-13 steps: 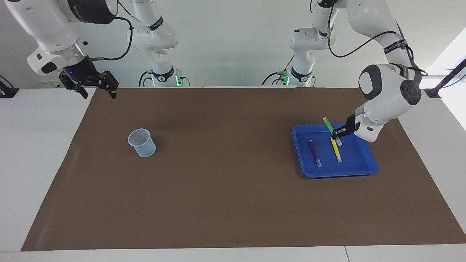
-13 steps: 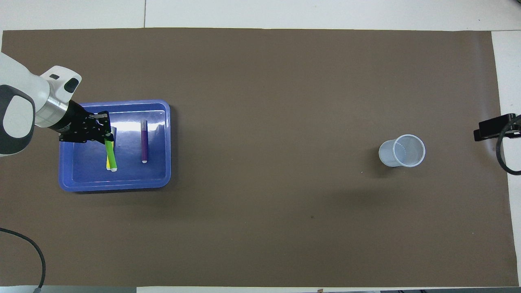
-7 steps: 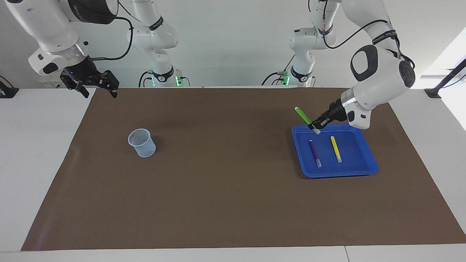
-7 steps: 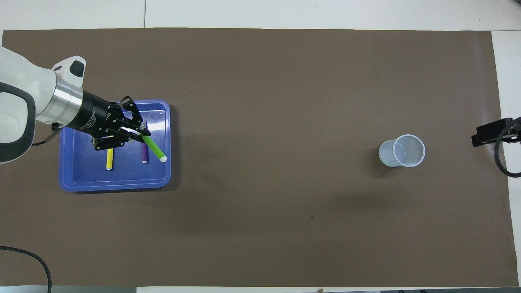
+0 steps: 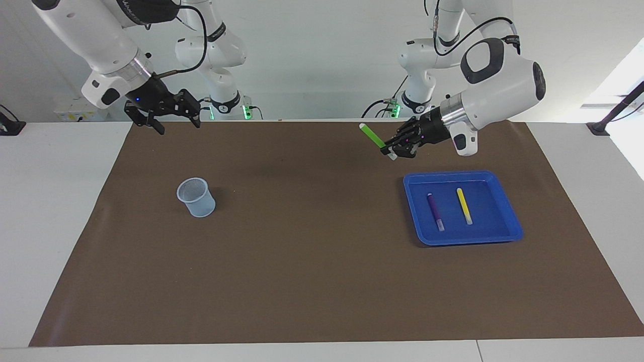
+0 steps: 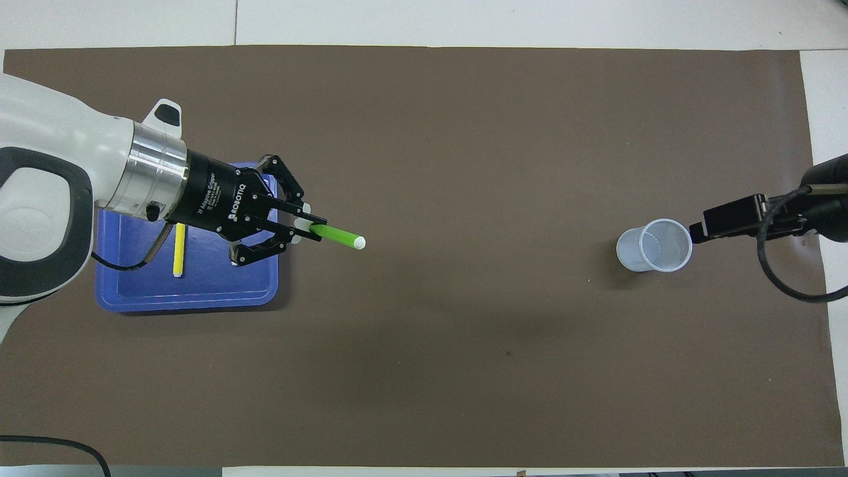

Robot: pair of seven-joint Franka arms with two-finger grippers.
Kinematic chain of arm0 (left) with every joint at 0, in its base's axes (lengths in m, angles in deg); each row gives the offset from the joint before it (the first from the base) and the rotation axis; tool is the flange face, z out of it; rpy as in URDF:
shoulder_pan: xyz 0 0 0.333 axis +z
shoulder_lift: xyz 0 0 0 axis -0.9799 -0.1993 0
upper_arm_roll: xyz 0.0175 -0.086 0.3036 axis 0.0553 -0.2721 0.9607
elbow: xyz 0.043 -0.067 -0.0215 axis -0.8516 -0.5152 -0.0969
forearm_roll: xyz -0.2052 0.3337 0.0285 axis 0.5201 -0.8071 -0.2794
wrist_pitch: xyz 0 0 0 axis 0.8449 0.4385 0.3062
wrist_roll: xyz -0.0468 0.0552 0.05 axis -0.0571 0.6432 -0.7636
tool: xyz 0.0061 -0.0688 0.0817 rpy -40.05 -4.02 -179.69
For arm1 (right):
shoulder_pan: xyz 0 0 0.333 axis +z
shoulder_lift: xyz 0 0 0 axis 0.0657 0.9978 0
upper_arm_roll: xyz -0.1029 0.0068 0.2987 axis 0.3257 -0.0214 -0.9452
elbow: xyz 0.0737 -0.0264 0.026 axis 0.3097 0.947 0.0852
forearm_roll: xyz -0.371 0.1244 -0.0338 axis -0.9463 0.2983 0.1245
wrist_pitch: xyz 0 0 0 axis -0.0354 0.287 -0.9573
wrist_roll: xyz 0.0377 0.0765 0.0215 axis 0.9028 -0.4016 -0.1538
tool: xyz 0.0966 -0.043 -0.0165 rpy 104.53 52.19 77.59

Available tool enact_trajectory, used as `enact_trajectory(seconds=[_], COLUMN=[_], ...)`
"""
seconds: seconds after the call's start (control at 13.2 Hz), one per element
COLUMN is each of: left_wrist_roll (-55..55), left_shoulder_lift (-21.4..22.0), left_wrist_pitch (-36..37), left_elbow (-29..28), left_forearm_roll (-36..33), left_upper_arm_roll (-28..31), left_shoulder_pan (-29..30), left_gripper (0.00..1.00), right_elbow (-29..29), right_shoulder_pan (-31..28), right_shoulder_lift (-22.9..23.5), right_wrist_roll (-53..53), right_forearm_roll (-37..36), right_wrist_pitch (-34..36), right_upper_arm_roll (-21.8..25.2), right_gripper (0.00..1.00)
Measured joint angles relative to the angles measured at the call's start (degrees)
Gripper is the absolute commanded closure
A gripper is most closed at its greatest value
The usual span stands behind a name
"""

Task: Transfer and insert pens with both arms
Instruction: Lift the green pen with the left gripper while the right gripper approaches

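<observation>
The green pen (image 5: 373, 136) is up in the air over the brown mat (image 5: 322, 281), just off the corner of the blue tray (image 5: 508, 236), pinched at its pale end by the left gripper (image 5: 394, 151), whose fingertips are closed tight on it. Most of its length juts out free, slanting up and pointing toward the right arm's end of the table (image 5: 45, 211).

That is what worries me: the hold sits right at one end, so the long free part could swing or pivot in the grip as the arm travels, and a pen that has turned would be awkward to pass across. If the right gripper closes on it off-centre, or the left lets go too soon, I would expect it to drop onto the mat and roll.

The pen itself is slim and short, bright green along the barrel, with a whitish tip at the free end in the overhead view.

The purple pen (image 5: 435, 211) and yellow pen (image 5: 464, 205) lie side by side, apart, flat in the tray. The clear plastic cup (image 5: 195, 196) stands upright on the mat toward the right arm's end, well apart from the tray, and looks light enough to tip if a pen is pushed in at a slant.

The right gripper (image 5: 173, 116) hangs wide open and empty over the mat's end nearest the cup, waiting
</observation>
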Motion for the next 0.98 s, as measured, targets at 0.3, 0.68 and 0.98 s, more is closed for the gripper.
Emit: enact_trajectory(seconds=[0.3,0.68,0.98], left_wrist_roll=[4.3,11.9,16.8], left_shoulder_lift=[1.4,4.0,4.4], left_wrist_pitch=[-6.2,-16.8,-23.8], left_elbow=[-4.1,-9.1,-10.9], left_forearm_roll=[7.3,11.8,11.9], left_upper_arm_roll=[-2.1,-2.2,-2.3], left_shoulder_pan=[-2.3,-8.1,-12.6], left_gripper=[1.00,1.00,1.00], right_elbow=[0.4,0.8,5.1], right_shoulder_pan=[0.7,7.0,12.4], right_shoulder_lift=[0.0,-0.1,-0.9], right_wrist_roll=[10.6,22.0,23.1], right_forearm_roll=[14.4,21.1,21.2], right_wrist_pitch=[-0.8,-9.1,-17.1], right_upper_arm_roll=[-0.5,-1.1,-1.2], right_gripper=[0.00,0.00,0.00])
